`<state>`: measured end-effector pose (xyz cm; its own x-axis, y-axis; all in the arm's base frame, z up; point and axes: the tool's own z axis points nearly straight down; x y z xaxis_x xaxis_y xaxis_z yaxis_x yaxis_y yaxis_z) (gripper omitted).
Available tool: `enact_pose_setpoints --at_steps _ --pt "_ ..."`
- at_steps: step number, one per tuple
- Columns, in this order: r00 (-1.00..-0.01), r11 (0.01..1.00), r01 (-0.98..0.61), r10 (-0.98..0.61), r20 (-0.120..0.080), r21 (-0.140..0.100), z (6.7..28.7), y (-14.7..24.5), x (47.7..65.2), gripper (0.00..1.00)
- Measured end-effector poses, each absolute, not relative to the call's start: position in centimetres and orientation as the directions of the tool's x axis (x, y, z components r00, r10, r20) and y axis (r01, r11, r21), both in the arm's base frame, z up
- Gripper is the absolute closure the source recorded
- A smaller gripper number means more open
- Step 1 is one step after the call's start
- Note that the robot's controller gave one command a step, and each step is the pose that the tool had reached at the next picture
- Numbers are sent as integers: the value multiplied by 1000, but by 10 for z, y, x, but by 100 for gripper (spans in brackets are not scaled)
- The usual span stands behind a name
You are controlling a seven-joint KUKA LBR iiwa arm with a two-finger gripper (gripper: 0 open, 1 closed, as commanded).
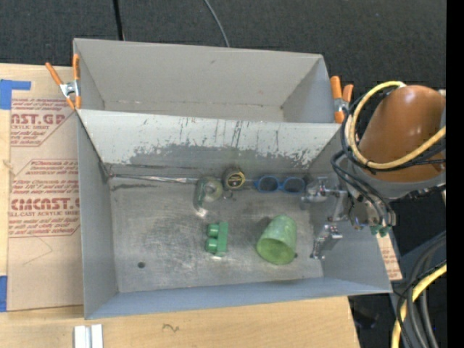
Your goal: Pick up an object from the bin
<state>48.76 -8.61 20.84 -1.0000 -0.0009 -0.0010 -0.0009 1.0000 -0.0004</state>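
My gripper (320, 220) hangs low at the right side of the bin, its two fingers spread apart and open with nothing between them. Just left of it a light green plastic cup (277, 240) lies on its side on the bin floor, apart from the fingers. A pair of blue rings joined like small spectacles (279, 185) lies against the back wall, close to the upper finger.
Further left sit a small green block (216, 238), a clear greenish round piece (208, 191) and a dark round thing with a brass centre (234, 179). The arm with its orange cover and cables stands over the bin's right rim.
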Motion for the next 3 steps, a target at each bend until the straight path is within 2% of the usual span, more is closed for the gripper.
enact_pose_setpoints --at_steps 1,2,3 --pt "-999 999 54 54 6 3 77 -44 514 0" --pt "-1000 1000 -9 -9 -10 -3 73 -13 504 0" --pt "-995 995 99 99 -5 5 76 84 528 0"
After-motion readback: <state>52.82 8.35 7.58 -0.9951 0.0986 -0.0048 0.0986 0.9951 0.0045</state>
